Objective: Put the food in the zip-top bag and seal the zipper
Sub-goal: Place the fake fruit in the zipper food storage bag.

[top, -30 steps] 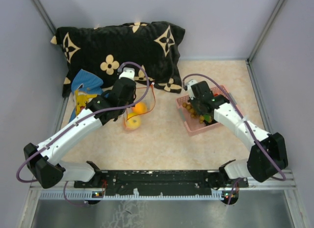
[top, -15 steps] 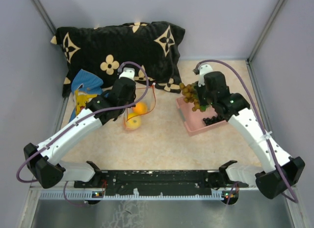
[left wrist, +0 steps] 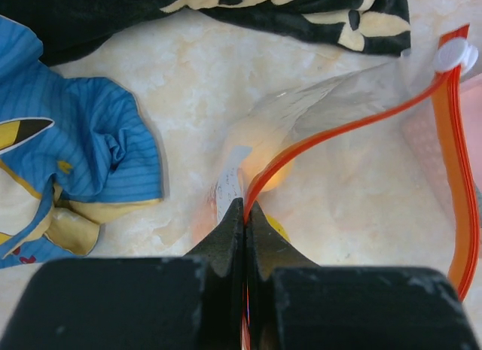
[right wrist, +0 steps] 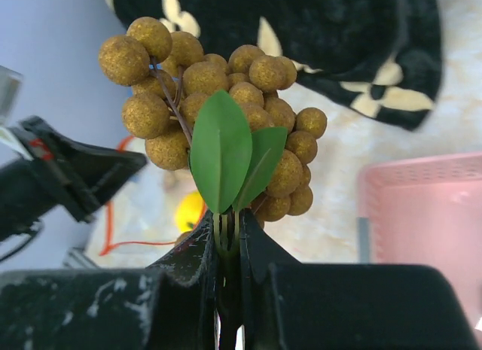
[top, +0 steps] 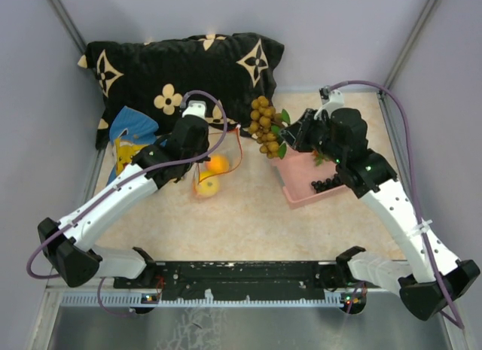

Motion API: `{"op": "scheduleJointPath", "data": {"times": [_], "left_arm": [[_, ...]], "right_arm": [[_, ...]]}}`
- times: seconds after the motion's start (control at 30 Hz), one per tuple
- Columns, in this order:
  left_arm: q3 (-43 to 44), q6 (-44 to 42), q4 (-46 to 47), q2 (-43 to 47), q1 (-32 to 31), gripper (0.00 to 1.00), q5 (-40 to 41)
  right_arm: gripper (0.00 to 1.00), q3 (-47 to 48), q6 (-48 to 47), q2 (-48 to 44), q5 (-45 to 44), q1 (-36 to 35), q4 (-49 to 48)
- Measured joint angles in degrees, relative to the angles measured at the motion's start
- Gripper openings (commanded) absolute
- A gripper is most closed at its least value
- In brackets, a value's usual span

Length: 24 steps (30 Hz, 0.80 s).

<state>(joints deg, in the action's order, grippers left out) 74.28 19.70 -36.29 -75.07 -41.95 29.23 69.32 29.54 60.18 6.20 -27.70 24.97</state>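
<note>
Left jaws: black, pinched shut on the orange-red zipper.
Right jaws: closed on the thin stems of the cluster of tan balls, which are rough-skinned, with two smooth green leaves in front.
Cluster's place: upper middle of the top view, in the air, between bag and pink mesh basket.
Zip-top bag: clear crinkly film, centre-left on the marbled surface; round orange and yellow apple show through it.
</note>
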Motion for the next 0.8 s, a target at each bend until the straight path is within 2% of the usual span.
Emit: {"op": "scheduleJointPath", "data": {"times": [0.37, 0.8], "left_arm": [[1.1, 2.5, -0.2, -0.3, 0.0, 0.0, -0.5], [1.1, 5.7, -1.1, -0.3, 0.0, 0.0, -1.5]], "right_arm": [[0.0, -7.9, 18.7, 0.0, 1.9, -6.8, -16.3], [0.0, -12.3, 31.1, 0.9, 1.0, -9.0, -29.0]]}}
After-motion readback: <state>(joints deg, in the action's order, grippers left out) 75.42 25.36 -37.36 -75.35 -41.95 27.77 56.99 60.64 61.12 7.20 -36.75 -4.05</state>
